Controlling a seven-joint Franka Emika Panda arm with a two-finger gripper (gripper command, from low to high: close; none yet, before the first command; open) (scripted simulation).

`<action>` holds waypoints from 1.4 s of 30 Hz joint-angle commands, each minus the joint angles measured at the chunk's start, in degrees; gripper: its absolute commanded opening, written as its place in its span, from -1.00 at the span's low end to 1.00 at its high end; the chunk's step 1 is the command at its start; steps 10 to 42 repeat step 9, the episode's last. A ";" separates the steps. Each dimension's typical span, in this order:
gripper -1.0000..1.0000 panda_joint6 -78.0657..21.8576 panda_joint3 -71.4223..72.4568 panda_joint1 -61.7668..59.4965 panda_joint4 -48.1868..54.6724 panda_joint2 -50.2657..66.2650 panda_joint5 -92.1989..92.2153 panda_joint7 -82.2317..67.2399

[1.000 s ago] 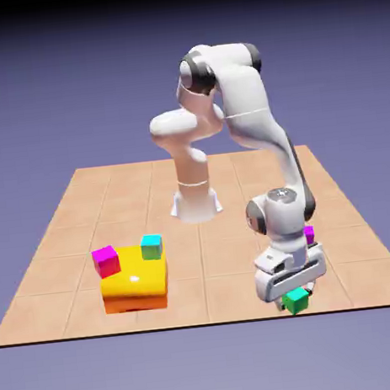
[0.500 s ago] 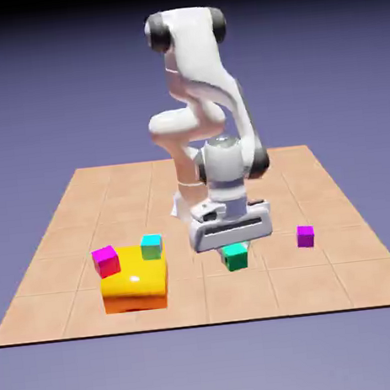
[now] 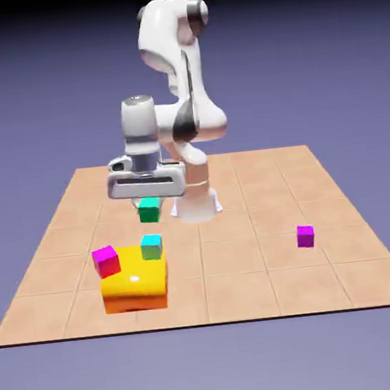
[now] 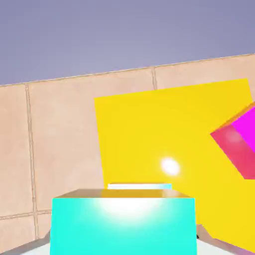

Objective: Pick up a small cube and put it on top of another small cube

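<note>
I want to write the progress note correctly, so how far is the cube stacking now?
Picked up already: the green cube is between the fingers of the gripper, off the table. In hand: it hangs above the cyan cube. Left: lowering it on and letting go.

The block [image 3: 136,282] lay on the surface [image 3: 231,266], toward the exterior view's front left. The target cube [image 3: 151,247] was located on the block's rear right part; the side cube [image 3: 106,261] sat at its left edge. The lone cube [image 3: 305,237] rested on the surface, well to the right. The held cube [image 3: 150,210] was positioned in the pincer [image 3: 149,205], above the surface.
</note>
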 commanded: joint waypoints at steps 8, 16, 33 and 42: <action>1.00 12.68 -1.28 1.62 -1.19 11.57 2.80 -2.11; 1.00 10.41 -1.05 1.33 -0.98 9.49 2.29 -1.72; 1.00 10.41 -1.05 1.33 -0.98 9.49 2.29 -1.72; 1.00 10.41 -1.05 1.33 -0.98 9.49 2.29 -1.72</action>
